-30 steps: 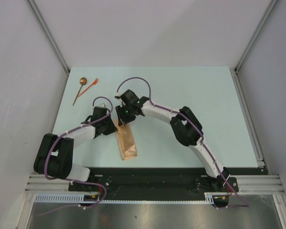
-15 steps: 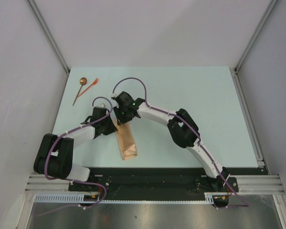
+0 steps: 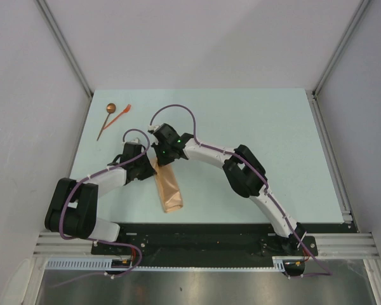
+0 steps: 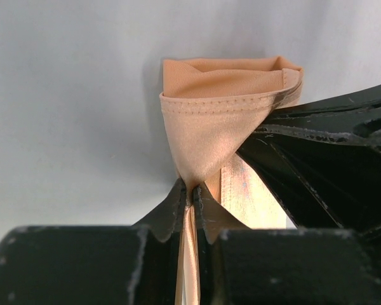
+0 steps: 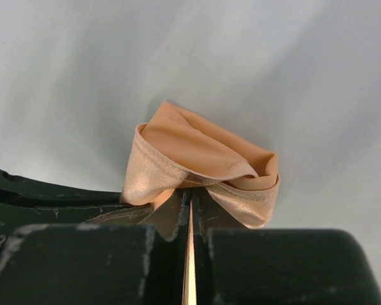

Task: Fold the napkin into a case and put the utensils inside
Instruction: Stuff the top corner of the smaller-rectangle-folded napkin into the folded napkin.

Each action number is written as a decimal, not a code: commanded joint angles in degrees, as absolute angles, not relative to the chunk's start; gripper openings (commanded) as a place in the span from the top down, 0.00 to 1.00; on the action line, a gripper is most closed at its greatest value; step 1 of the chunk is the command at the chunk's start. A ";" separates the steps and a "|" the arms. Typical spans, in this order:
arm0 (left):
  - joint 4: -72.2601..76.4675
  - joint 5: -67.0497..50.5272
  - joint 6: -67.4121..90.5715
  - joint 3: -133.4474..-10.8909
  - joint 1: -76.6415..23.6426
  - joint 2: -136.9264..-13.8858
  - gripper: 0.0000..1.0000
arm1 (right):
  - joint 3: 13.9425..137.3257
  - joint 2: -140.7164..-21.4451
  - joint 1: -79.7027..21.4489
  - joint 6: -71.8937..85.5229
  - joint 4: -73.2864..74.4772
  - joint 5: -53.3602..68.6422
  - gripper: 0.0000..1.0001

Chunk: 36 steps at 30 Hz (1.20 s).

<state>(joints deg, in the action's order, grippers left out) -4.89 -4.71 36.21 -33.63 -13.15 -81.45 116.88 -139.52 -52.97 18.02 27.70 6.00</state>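
Note:
The tan-orange napkin lies folded as a narrow case (image 3: 168,189) near the table's front, left of centre. My left gripper (image 3: 150,166) is shut on the cloth (image 4: 206,136) at the case's far end. My right gripper (image 3: 161,159) is shut on the same far end of the cloth (image 5: 197,159), right beside the left one. Between them the cloth bulges into an open mouth. The dark-handled spoon (image 3: 106,121) and the orange-red fork-like piece (image 3: 120,114) lie at the far left of the table, apart from both grippers.
The pale table (image 3: 254,127) has white walls on the left, right and back. A black rail (image 3: 203,232) runs along the near edge by the arm bases. The right arm (image 3: 241,171) arches across the middle of the table.
My right gripper has shifted a little left and nearer, closing in beside the left gripper at the case's far end. The left arm, the case and the utensils have stayed put.

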 commanded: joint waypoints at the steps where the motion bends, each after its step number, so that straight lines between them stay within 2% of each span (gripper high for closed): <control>1: -2.64 -5.36 37.27 -32.43 -13.01 -82.27 0.92 | 111.10 -135.89 -53.26 19.68 21.90 11.33 1.00; 17: -2.02 -5.89 37.53 -31.38 -13.01 -82.09 0.94 | 98.26 -132.71 -47.29 37.26 0.53 30.84 1.00; 29: -1.93 -7.03 37.62 -30.76 -13.10 -81.65 0.94 | 99.93 -136.75 -46.41 43.16 -6.15 30.41 1.00; 30: -1.93 -7.29 37.70 -30.85 -13.01 -81.48 0.92 | 100.28 -137.19 -46.49 43.15 -5.80 30.41 1.00; 33: -3.86 -8.52 37.71 -31.64 -13.01 -79.82 0.76 | 98.62 -137.11 -46.41 42.89 -6.94 29.45 1.00; 36: -7.46 -9.40 37.53 -33.04 -12.75 -76.40 0.67 | 98.26 -137.63 -46.23 41.92 -6.86 29.09 1.00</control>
<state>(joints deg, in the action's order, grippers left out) -2.63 -6.11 37.43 -32.23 -12.93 -80.60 98.32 -136.51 -46.22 42.04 -3.36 29.85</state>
